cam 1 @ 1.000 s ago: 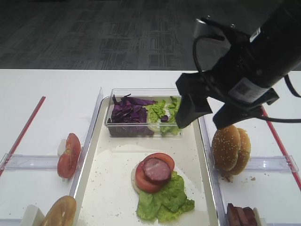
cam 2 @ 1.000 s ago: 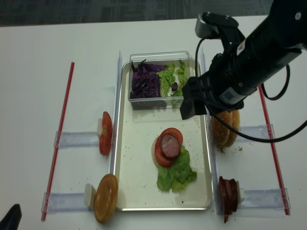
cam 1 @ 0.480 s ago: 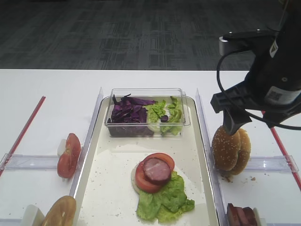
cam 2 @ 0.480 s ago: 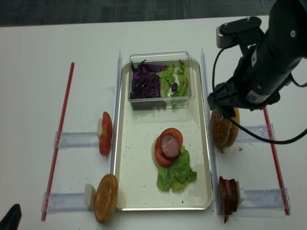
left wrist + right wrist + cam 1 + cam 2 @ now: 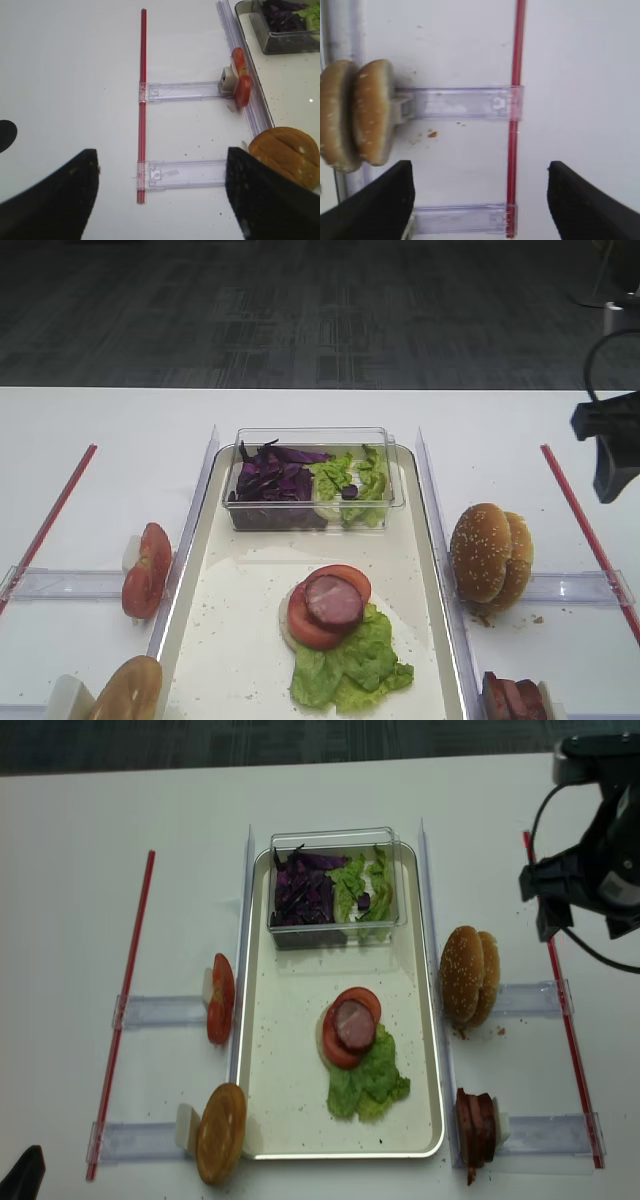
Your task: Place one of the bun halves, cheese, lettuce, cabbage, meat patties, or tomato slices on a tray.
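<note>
The tray (image 5: 215,640) carries a meat patty (image 5: 333,600) on a tomato slice beside lettuce (image 5: 350,668). Cabbage (image 5: 268,478) and more lettuce fill a clear box (image 5: 310,438) at its far end. Two bun halves (image 5: 490,555) stand on edge right of the tray, and another (image 5: 125,692) at the near left. Tomato slices (image 5: 145,570) stand left and meat patties (image 5: 513,700) near right. Cheese is out of view. My right gripper (image 5: 482,205) hangs open and empty right of the buns, over a red strip (image 5: 515,125). My left gripper (image 5: 160,200) is open and empty at the far left.
Clear plastic holders (image 5: 160,1011) lie on both sides of the tray, ending at red strips (image 5: 125,1010) that run front to back. The tray's raised rim and clear side rails (image 5: 195,500) border it. A white table lies beneath.
My right arm has swung from over the box on the tray to the right, past the buns, with its jaws open and empty. Nothing on the table has moved.
</note>
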Tool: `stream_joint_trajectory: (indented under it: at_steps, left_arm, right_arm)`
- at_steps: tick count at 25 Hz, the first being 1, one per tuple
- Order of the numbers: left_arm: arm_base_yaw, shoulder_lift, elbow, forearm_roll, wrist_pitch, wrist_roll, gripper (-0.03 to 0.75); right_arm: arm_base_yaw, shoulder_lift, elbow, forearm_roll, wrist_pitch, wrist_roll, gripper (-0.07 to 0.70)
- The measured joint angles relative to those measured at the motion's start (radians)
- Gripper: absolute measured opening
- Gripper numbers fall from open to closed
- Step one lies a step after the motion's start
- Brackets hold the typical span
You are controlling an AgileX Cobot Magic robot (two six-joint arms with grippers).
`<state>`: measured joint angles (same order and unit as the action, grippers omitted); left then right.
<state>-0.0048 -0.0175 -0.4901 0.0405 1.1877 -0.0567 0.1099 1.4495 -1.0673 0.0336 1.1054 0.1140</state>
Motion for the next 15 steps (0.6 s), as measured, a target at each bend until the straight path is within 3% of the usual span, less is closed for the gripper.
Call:
stream_joint_trajectory:
  at_steps: [4,9,15]
  left_arm:
    - [0.000,0.000,0.000,0.000,0.000,0.000,0.490]
    - [0.000,0.000,0.000,0.000,0.000,0.000,0.490]
    - [0.000,0.000,0.000,0.000,0.000,0.000,0.490]
  right_arm:
    - [-0.102,-0.002,0.000,-0.002,0.033,-0.031,0.571]
    - [-0.132,-0.005,0.000,-0.005,0.074,-0.049,0.571]
    - [-0.132,-0.100,0.116,0.053,0.041,-0.079,0.571]
